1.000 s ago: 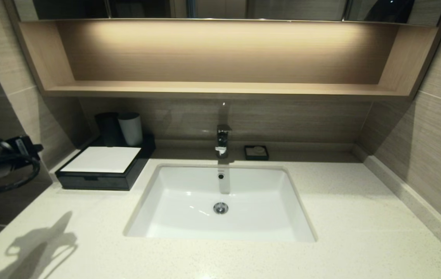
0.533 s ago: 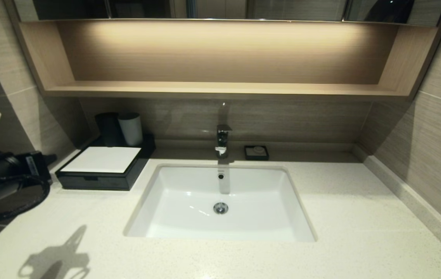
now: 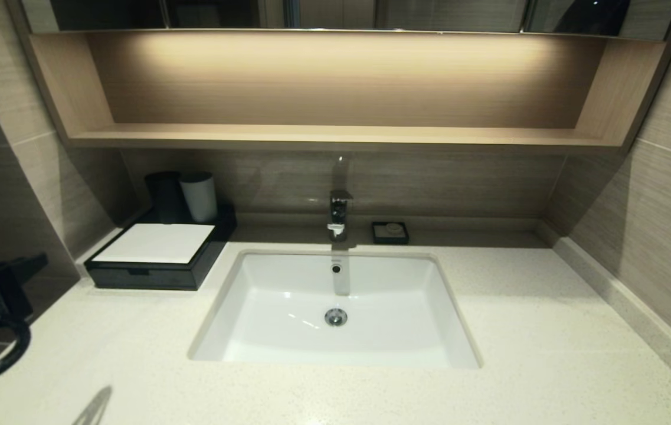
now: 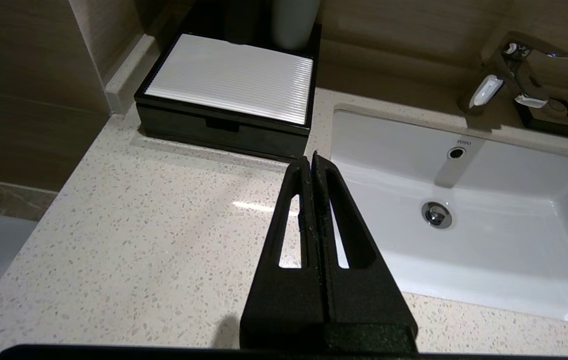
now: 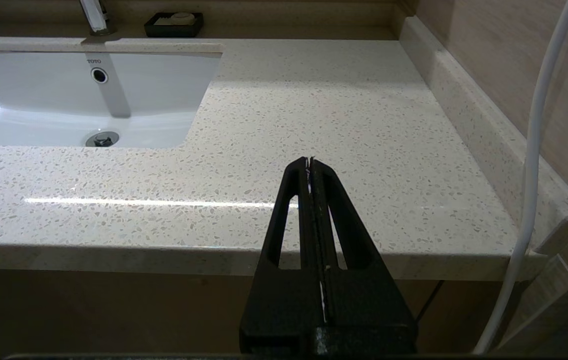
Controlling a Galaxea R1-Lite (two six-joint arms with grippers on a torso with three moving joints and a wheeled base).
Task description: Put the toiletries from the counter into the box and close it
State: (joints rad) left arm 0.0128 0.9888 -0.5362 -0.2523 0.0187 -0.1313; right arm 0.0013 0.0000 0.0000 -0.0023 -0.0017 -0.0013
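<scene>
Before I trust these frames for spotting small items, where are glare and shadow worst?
Head view: the shelf light washes the niche bright and leaves the box corner dim; an arm shadow falls on the counter at bottom left. Left wrist view: a glare streak crosses the counter beside the shut left end effector. Right wrist view: a long glare line runs across the counter behind the shut right end effector.
</scene>
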